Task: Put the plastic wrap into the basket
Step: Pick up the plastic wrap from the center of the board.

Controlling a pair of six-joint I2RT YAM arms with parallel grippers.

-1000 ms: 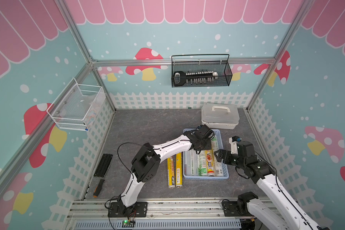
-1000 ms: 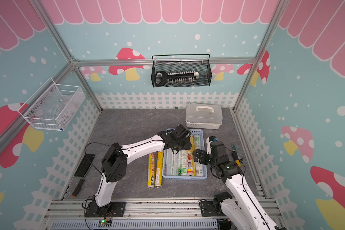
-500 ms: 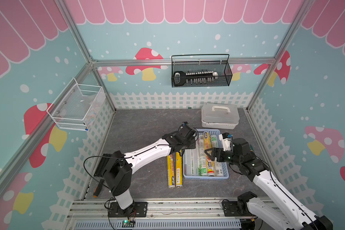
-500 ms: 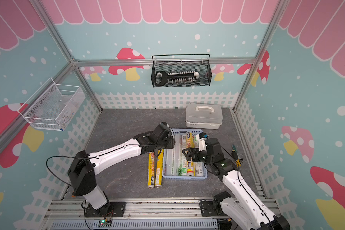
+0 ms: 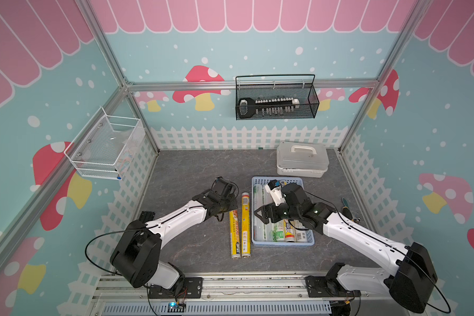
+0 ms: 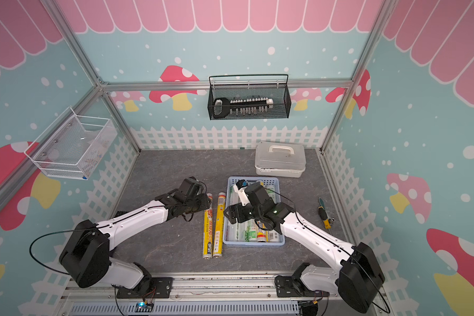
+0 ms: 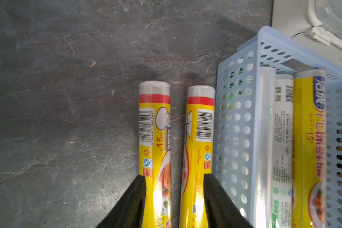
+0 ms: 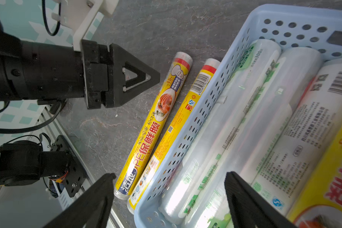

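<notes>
nearby, white box (image 5: 312, 161) sits beside basket (image 5: 282, 243).

You've got glossy printed film on the yellow rolls (image 7: 158, 150), smooth, slightly translucent blue plastic on the perforated basket (image 7: 236, 126), and a matt grey desk (image 7: 67, 110) with stone-like veining.

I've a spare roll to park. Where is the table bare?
Bare: the table between the fence, the box and the left gripper; the strip between basket and rail. Crowded: yellow rolls beside the basket, screwdriver on its other side.
</notes>
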